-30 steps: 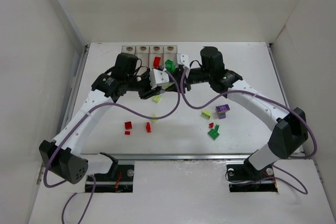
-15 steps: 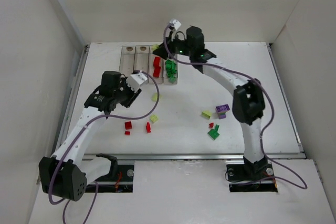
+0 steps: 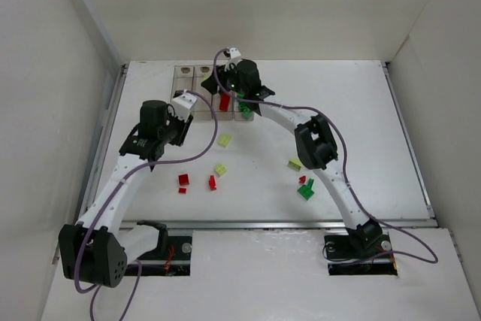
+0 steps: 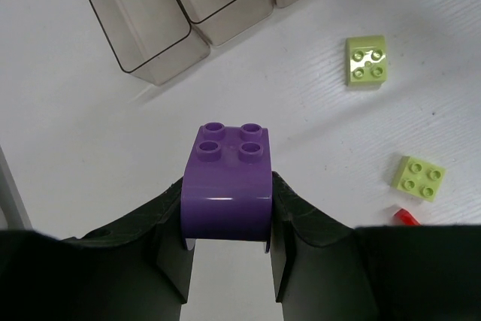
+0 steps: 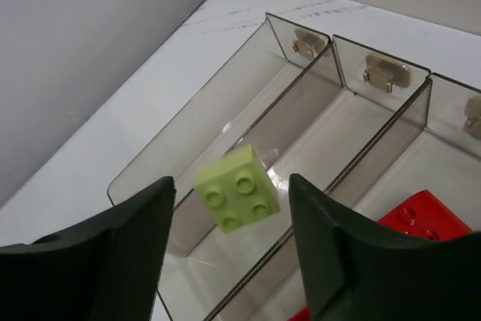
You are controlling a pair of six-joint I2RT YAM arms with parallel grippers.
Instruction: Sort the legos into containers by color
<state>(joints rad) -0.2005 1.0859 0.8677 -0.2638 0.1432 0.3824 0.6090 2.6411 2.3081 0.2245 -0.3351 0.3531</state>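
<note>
My left gripper [image 4: 227,212] is clamped on a purple brick [image 4: 228,163], just short of the near ends of the containers [image 4: 154,39], with bare table [image 4: 90,148] between the brick and the bin edges. My right gripper [image 5: 231,180] has its jaws apart. A pale yellow-green brick [image 5: 237,188] sits loose between them with a gap on each side, above the bins beside the one holding a red brick [image 5: 418,212]. 3 more yellow-green bricks [image 4: 366,60] lie on the open table, well apart from the bins.
</note>
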